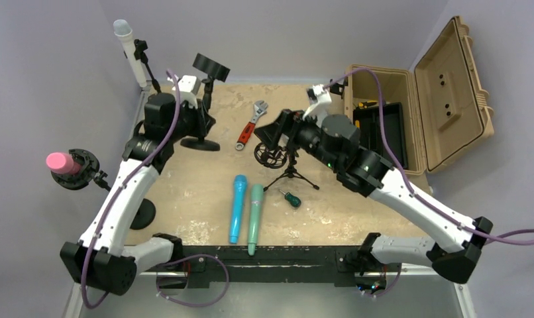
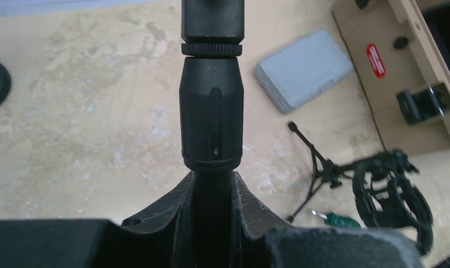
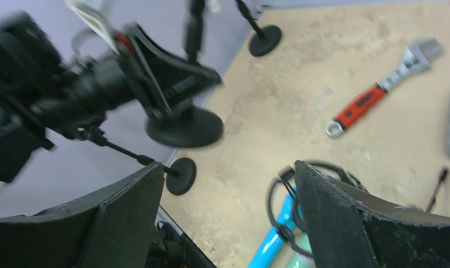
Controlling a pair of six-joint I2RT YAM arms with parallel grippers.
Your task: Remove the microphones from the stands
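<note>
A white microphone [image 1: 129, 52] sits in a stand clip at the back left. A pink microphone [image 1: 63, 162] sits in a black shock mount [image 1: 79, 169] on a stand at the left. My left gripper [image 1: 202, 114] is shut on the black pole [image 2: 211, 111] of a round-based stand [image 1: 201, 142] whose top clip [image 1: 211, 66] is empty; the pole is pinched between its fingers [image 2: 250, 204]. My right gripper [image 1: 272, 136] is open and empty above an empty tripod shock mount [image 1: 271, 156].
A blue microphone [image 1: 237, 207] and a green microphone [image 1: 255, 217] lie side by side at the front middle. A red-handled wrench [image 1: 251, 126], a small green screwdriver [image 1: 291, 197] and an open tan case [image 1: 410, 116] at the right are nearby.
</note>
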